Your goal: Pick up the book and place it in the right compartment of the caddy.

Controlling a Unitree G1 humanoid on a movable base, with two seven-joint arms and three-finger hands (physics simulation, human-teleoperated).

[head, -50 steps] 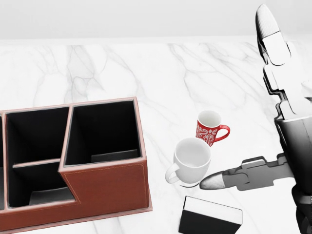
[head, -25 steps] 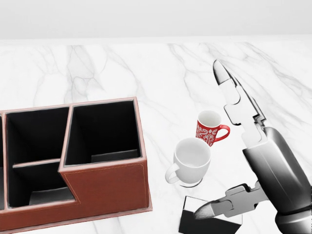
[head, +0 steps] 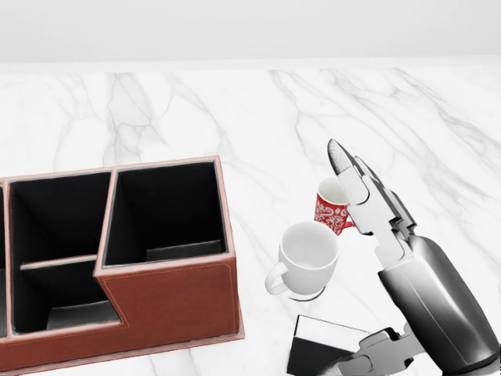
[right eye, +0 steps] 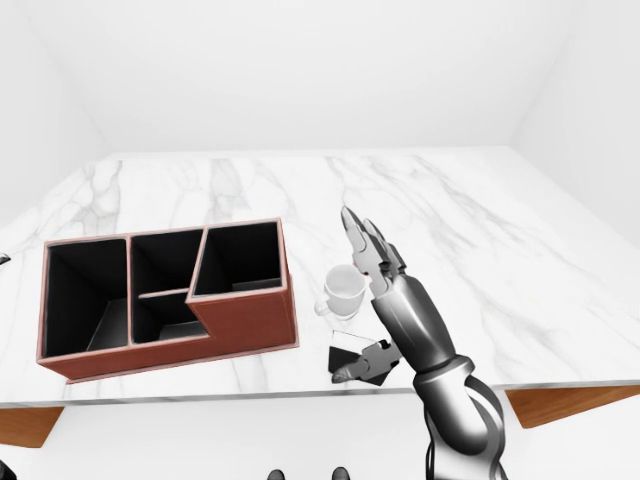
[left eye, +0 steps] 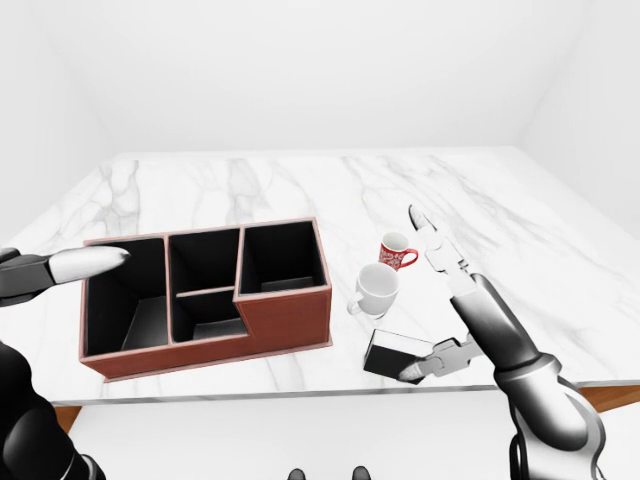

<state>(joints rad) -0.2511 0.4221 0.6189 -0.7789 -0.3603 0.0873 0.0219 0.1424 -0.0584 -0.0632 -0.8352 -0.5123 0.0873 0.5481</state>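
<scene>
The black book (head: 325,343) lies flat on the marble table at the bottom of the head view, just below the white mug. My right hand (left eye: 412,294) is open. Its thumb (left eye: 418,371) rests at the book's right end, and its long fingers (head: 350,176) stretch up across the red mug. The brown caddy (head: 176,301) stands to the left of the book. Its right compartment (head: 166,205) is dark inside, with only a pale patch on its floor. My left hand (left eye: 70,266) hovers open over the caddy's left end in the left-eye view.
A white mug (head: 308,254) stands directly above the book, its handle pointing lower left. A red patterned mug (head: 329,211) sits behind it, partly covered by my fingers. The table's near edge (left eye: 300,396) runs just below the book and the caddy.
My right hand has swung left and down. Its fingers now lie over the red mug, and its thumb has dropped from beside the white mug to the book's right end.
</scene>
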